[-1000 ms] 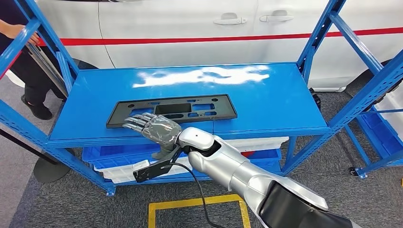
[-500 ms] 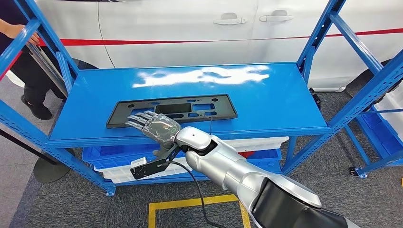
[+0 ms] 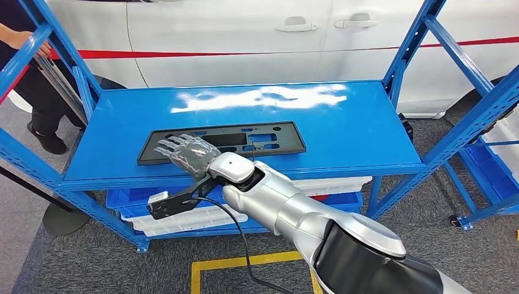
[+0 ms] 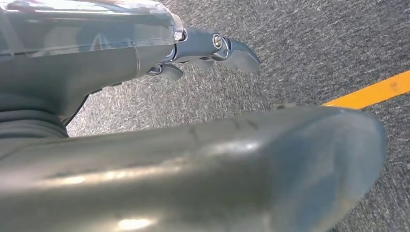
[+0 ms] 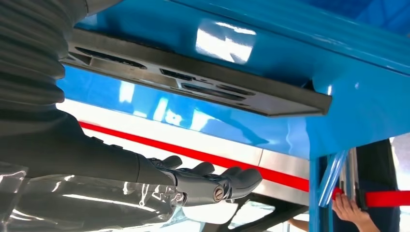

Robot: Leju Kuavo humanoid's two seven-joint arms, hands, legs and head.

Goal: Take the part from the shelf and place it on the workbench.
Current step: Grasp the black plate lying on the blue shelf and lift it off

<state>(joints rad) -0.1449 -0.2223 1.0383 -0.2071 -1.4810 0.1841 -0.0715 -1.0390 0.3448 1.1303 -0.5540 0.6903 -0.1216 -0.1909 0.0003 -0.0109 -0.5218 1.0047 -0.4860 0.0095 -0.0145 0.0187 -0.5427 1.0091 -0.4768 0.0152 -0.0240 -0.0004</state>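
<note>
A flat black part (image 3: 269, 138) with several cutouts lies on the blue shelf (image 3: 349, 122), toward its front left. My right hand (image 3: 186, 153) hovers over the part's left portion with fingers stretched out and apart, holding nothing. In the right wrist view the part (image 5: 203, 87) and the shelf surface lie close to the outstretched fingers (image 5: 227, 181); I cannot tell whether they touch. My left hand (image 4: 145, 72) hangs over grey carpet, fingers (image 4: 227, 48) extended, with nothing in it.
Blue uprights (image 3: 422, 43) frame the shelf on both sides. Blue and white bins (image 3: 183, 217) sit on the lower level. A white car (image 3: 245, 37) stands behind. A person (image 3: 37, 92) holds the silver posts beside the far left upright. Yellow tape (image 3: 245, 262) marks the carpet.
My right hand has slid slightly left and farther in over the part, staying over its left portion. The part has not moved.
</note>
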